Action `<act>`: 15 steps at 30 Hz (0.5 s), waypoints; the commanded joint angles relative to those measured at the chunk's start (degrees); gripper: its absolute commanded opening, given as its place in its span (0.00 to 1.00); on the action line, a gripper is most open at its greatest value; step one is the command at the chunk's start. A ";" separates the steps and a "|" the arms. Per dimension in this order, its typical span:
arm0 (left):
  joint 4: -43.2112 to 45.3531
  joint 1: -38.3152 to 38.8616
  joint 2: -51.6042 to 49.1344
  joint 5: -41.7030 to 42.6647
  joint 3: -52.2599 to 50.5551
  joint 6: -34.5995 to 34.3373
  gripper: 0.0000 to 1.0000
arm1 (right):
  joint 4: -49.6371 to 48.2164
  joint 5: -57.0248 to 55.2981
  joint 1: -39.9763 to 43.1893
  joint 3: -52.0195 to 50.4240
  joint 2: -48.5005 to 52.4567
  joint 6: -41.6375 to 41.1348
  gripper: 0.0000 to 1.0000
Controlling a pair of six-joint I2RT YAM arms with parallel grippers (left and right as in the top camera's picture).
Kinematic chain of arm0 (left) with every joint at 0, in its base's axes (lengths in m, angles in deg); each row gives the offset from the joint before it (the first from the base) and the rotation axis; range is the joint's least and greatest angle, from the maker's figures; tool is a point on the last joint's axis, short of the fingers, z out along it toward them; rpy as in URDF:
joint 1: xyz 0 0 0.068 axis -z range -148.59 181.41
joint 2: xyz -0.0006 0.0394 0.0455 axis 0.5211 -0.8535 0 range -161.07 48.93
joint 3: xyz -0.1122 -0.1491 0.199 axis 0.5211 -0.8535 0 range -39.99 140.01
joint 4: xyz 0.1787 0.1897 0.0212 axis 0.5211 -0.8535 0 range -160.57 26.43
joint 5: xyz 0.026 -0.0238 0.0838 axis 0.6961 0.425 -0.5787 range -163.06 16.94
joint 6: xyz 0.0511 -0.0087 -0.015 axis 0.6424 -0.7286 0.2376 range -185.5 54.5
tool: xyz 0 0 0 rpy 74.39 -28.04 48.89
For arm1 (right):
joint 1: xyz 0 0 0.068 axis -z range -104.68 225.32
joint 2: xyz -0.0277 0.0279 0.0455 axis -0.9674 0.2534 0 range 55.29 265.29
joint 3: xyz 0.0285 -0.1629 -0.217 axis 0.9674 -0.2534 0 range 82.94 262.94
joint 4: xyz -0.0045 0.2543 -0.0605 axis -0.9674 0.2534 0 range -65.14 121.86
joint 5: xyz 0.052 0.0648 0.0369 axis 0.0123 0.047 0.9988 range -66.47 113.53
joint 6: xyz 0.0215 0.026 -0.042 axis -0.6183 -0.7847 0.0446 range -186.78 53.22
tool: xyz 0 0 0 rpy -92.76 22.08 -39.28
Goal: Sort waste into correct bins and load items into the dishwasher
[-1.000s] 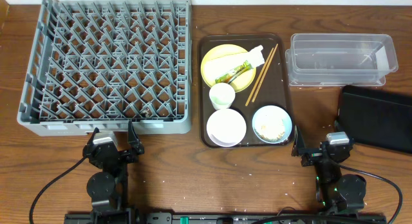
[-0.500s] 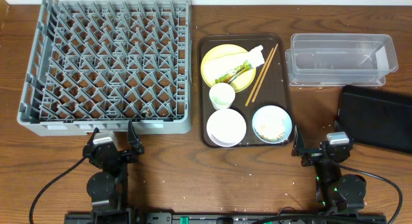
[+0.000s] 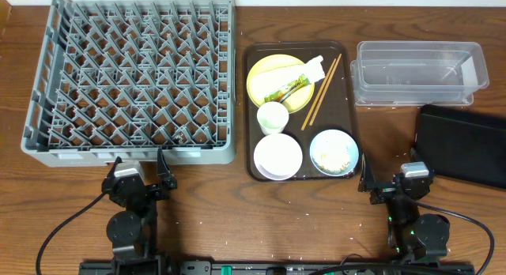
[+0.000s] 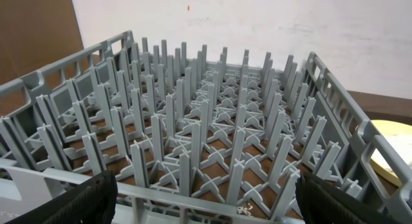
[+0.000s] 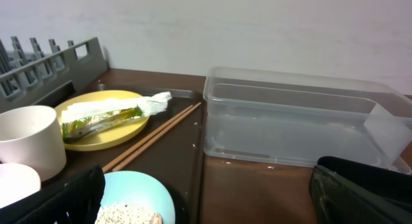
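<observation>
The yellow plate (image 3: 276, 80) on the brown serving tray (image 3: 347, 93) carries the green-and-yellow sachet (image 3: 286, 88) and the white paper wrapper (image 3: 314, 68). The chopsticks (image 3: 322, 90) lie beside it. The small white cup (image 3: 272, 117), white bowl (image 3: 277, 156) and light blue bowl (image 3: 334, 152) with rice scraps (image 3: 335, 154) sit in front. The grey rack (image 3: 134, 76) is at left, the clear tub (image 3: 417, 73) and black tray (image 3: 462, 145) at right. My left gripper (image 3: 141, 174) is open just before the rack (image 4: 206, 127). My right gripper (image 3: 392, 178) is open right of the tray, facing the tub (image 5: 296, 124), plate (image 5: 103, 118) and blue bowl (image 5: 132, 201).
Small crumbs lie scattered on the wooden table (image 3: 205, 204). Cables run from both arm bases along the front edge. A pale wall stands behind the rack and tub in the wrist views.
</observation>
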 commanded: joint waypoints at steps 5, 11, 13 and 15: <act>-0.87 -0.33 -0.02 -0.31 -1.77 0.96 0.90 | -0.83 -0.79 0.31 -0.09 0.02 -0.59 0.99; -0.87 -0.33 -0.02 -0.31 -1.77 0.96 0.90 | -4.57 2.05 0.31 -0.07 0.02 -0.59 0.99; -0.87 -0.33 -0.02 -0.31 -1.77 0.96 0.90 | -4.63 2.34 0.31 0.17 0.02 -0.59 0.99; -0.87 -0.33 -0.02 -0.31 -1.77 0.96 0.90 | -4.48 3.39 0.31 0.81 0.04 -0.57 0.99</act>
